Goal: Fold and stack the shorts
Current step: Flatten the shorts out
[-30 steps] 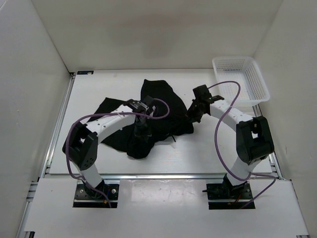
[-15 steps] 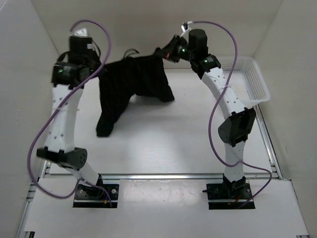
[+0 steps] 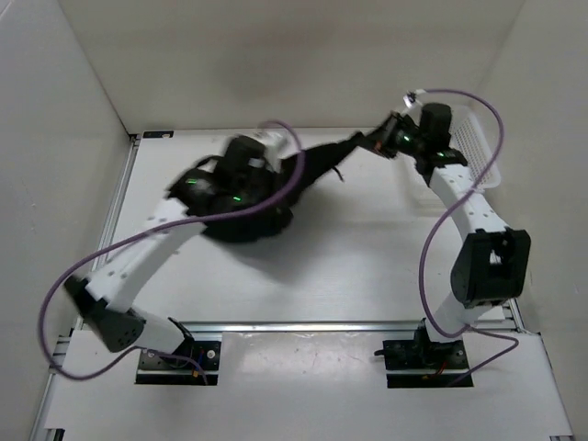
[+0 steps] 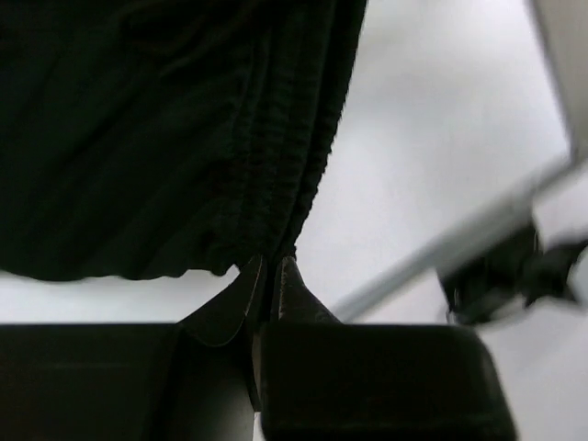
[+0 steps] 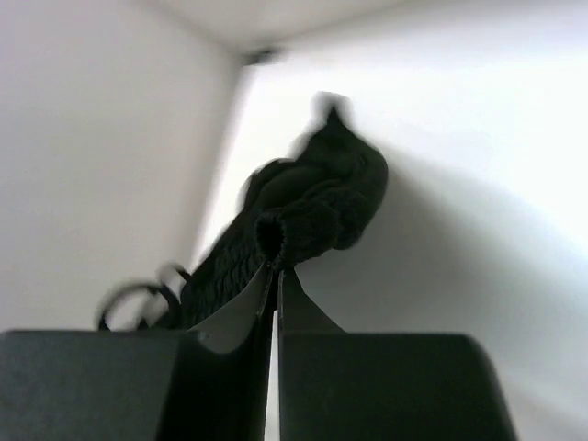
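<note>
The black shorts (image 3: 317, 163) hang stretched between my two grippers over the back of the white table, and their bulk sags above the table under the left arm (image 3: 246, 225). My left gripper (image 3: 260, 188), blurred by motion, is shut on the gathered waistband edge (image 4: 276, 211); its fingertips (image 4: 292, 276) pinch the fabric. My right gripper (image 3: 378, 142) is shut on the other end of the waistband (image 5: 312, 216), with its fingertips (image 5: 292, 289) closed on it. A loop of drawstring (image 5: 138, 299) shows blurred at the left of the right wrist view.
A white mesh basket (image 3: 482, 152) stands at the back right corner, partly behind the right arm. White walls close in the table (image 3: 367, 257) on three sides. A metal rail (image 3: 322, 325) runs along the near edge.
The arms lifted the shorts high off the table, then came down. Now the left arm has swung to the right, the right gripper has moved right, and the shorts sag between them.
</note>
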`<action>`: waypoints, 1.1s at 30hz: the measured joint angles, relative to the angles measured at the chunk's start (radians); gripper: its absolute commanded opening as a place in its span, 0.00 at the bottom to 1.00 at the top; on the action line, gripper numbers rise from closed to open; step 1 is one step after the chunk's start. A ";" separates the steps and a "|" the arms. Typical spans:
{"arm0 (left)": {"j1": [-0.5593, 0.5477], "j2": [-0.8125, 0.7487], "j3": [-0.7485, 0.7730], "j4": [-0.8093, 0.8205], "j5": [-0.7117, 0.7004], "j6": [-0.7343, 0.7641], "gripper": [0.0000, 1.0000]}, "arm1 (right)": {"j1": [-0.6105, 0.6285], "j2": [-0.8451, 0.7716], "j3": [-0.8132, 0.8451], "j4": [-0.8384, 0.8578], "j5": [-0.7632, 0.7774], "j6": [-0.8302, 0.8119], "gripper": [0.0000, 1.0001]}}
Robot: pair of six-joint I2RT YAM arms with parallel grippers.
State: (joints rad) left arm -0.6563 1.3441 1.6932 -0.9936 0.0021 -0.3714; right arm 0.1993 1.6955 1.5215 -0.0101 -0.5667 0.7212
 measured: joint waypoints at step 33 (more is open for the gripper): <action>0.281 0.191 -0.723 0.061 0.118 -0.340 0.91 | -0.044 -0.965 -1.009 -0.803 0.397 0.152 0.78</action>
State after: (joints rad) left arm -0.3752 1.5349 0.9707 -0.9329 0.1200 -0.7109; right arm 0.1555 0.7303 0.5129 -0.8131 -0.1692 0.8734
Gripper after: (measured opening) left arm 0.933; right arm 0.798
